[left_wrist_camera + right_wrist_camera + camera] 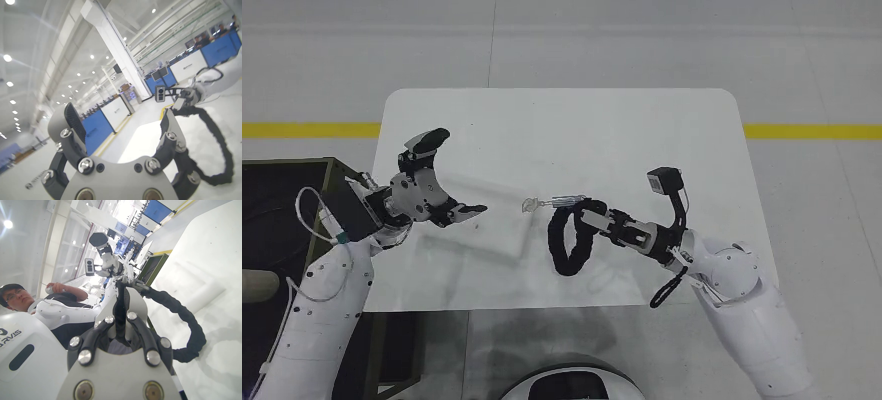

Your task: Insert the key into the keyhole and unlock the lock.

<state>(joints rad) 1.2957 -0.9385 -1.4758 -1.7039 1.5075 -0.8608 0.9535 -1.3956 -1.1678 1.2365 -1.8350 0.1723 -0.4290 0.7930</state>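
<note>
Table [542, 120]; lock [564, 250] partly inside end effector [122, 289]

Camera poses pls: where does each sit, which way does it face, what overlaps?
Top view: on the robot, looking down at the table; shows left tool and right tool.
Left wrist view: behind the open left tool, facing across the table at the right tool.
Right wrist view: behind the right tool, shut on the cable lock, facing the left tool.
Shared: the lock's black loop is in all three.
</note>
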